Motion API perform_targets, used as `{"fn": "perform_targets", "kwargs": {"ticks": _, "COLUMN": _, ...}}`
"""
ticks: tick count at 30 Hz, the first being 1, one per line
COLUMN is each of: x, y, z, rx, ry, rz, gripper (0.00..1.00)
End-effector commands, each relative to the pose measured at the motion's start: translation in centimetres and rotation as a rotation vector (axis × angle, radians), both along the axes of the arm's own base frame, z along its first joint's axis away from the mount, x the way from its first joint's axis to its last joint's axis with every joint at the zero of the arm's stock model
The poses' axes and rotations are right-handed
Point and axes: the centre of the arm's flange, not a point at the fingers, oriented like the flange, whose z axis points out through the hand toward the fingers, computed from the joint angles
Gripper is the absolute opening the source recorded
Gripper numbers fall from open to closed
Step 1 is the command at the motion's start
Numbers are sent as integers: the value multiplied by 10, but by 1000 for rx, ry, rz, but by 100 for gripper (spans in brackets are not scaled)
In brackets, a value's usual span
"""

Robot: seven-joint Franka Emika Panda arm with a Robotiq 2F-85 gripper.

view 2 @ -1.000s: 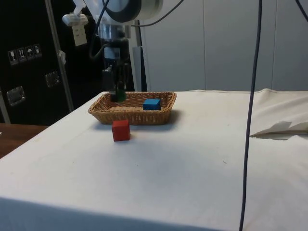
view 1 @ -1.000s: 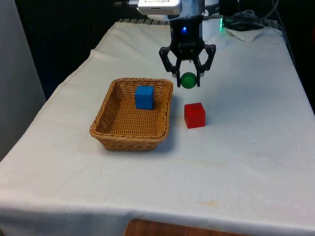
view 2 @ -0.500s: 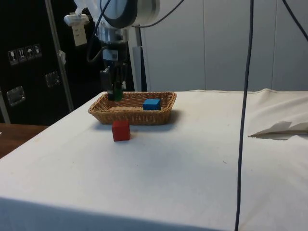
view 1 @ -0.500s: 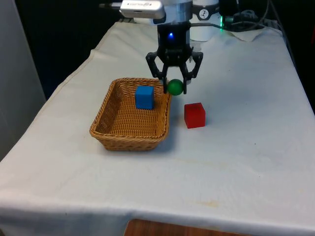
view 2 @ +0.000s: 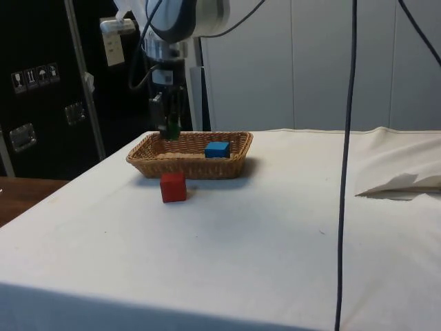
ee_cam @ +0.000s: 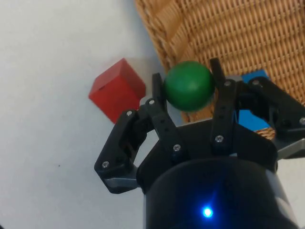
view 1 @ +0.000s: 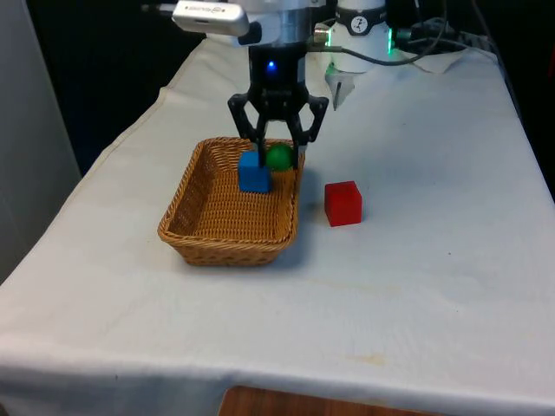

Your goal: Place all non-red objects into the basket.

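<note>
Gripper (view 1: 277, 158) clamps a smooth, round green ball (ee_cam: 188, 86) at upper centre; seemingly above the wicker basket (view 1: 208, 227) rim.

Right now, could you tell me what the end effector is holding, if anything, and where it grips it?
The end effector holds the green ball, pinched across its middle on two opposite sides.

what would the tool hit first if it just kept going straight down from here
Likely the basket, near its rim on the side facing the red cube. The tool points down, shut on the green ball; the blue cube sits close beside, depth unclear.
</note>
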Motion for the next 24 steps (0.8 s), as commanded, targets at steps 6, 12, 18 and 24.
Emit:
{"fn": "perform_targets", "kwargs": {"ticks": 6, "x": 4, "y": -12, "z": -7, "rx": -15, "ry": 1, "rz": -1, "gripper": 0}}
{"fn": "perform_targets", "kwargs": {"ticks": 12, "x": 5, "y": -21, "z": -19, "rx": -31, "ry": 3, "rz": -3, "gripper": 0}}
{"fn": "perform_targets", "kwargs": {"ticks": 18, "x": 7, "y": -28, "z": -32, "rx": -46, "ry": 5, "rz": -7, "gripper": 0}}
{"fn": "perform_targets", "kwargs": {"ticks": 24, "x": 10, "y": -35, "z": -44, "rx": -63, "ry": 7, "rz": -11, "gripper": 0}}
